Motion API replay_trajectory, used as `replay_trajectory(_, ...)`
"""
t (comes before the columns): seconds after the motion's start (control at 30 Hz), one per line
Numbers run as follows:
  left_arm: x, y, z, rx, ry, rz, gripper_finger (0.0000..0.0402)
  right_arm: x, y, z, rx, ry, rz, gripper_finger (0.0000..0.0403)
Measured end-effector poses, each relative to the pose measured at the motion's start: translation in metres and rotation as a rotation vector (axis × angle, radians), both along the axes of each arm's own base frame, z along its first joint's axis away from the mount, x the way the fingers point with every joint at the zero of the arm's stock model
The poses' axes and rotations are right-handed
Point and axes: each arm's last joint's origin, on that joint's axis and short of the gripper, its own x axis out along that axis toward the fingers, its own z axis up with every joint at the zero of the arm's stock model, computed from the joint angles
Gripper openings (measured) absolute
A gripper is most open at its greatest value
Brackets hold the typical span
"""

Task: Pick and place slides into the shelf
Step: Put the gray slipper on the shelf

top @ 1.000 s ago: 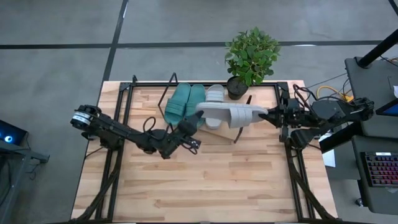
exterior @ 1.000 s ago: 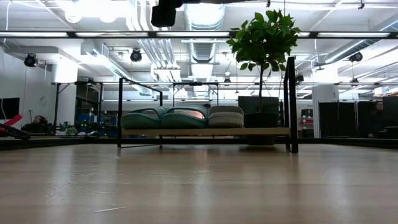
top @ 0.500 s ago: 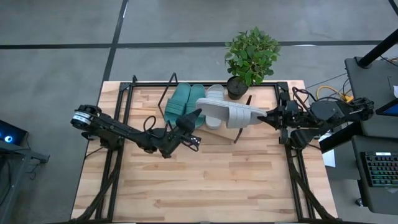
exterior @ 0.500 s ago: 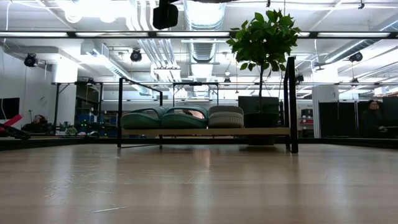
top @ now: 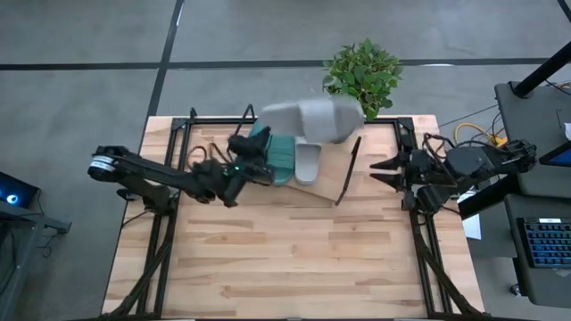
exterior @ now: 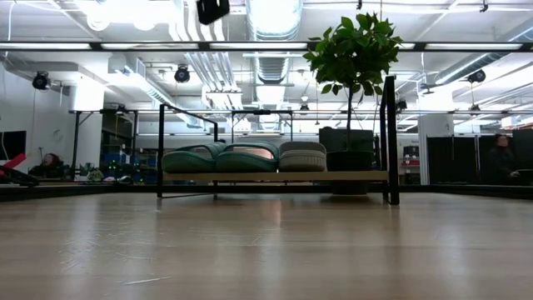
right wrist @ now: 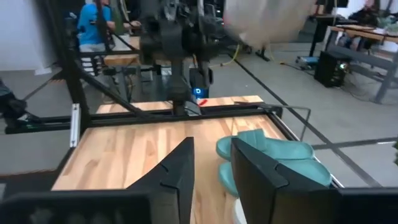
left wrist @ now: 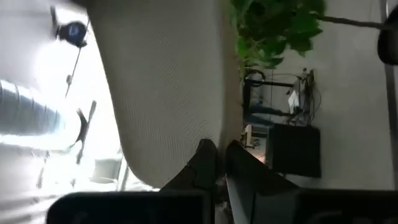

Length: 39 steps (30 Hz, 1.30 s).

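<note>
A light grey slide point(top: 312, 119) hangs high in the air over the shelf's far side, with my left gripper point(top: 254, 141) shut on its end. In the left wrist view this slide point(left wrist: 168, 87) fills the picture beyond the fingers. The shelf point(top: 326, 183) holds two teal slides point(top: 272, 153) and a second grey slide point(top: 308, 162), all resting on its slanted board point(exterior: 275, 176). My right gripper point(top: 379, 168) stands open at the shelf's right end, holding nothing. My left gripper pinches the rim at one end of the grey slide point(left wrist: 208, 135) between its two fingers point(left wrist: 202, 163). The slide reaches away beyond the fingertips along their line. It is lifted clear of the shelf and the table.
A potted plant point(top: 361, 76) stands at the shelf's far right corner, close under the raised slide. The shelf's black end frame point(top: 348, 169) lies between my right gripper and the stored slides. The table's near half point(top: 294, 259) is bare wood.
My left gripper has shut on the grey slide's left end, then risen and moved toward the table's far left, carrying the slide up over the shelf. My right gripper has opened and let go of the slide's right end, staying where it was.
</note>
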Motion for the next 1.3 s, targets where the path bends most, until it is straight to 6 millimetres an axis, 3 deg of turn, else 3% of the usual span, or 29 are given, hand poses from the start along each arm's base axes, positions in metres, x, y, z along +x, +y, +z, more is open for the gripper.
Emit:
replay_trajectory(0.1,-0.007,0.000,0.004,-0.026,-0.016,-0.014,0.0000,-0.001,-0.001,0.000,-0.004,-0.004,-0.008,0.0099)
replay_trajectory(0.53,-0.008,0.000,-0.034,-0.221,0.060,-0.068,0.0000,-0.004,-0.001,0.005,-0.169,-0.030,0.024,0.0095)
replay_trajectory(0.9,-0.015,-0.016,-0.055,-0.496,-0.003,-0.240,0.0000,-0.006,0.020,0.011,-0.381,-0.094,0.204,0.0088)
replay_trajectory(1.17,-0.023,-0.029,-0.069,-0.706,-0.067,-0.255,0.0000,-0.009,0.042,-0.007,-0.535,-0.088,0.361,0.0088)
replay_trajectory(1.3,-0.026,-0.036,-0.072,-0.808,-0.102,-0.287,0.0000,-0.003,0.055,-0.024,-0.691,-0.059,0.338,0.0084)
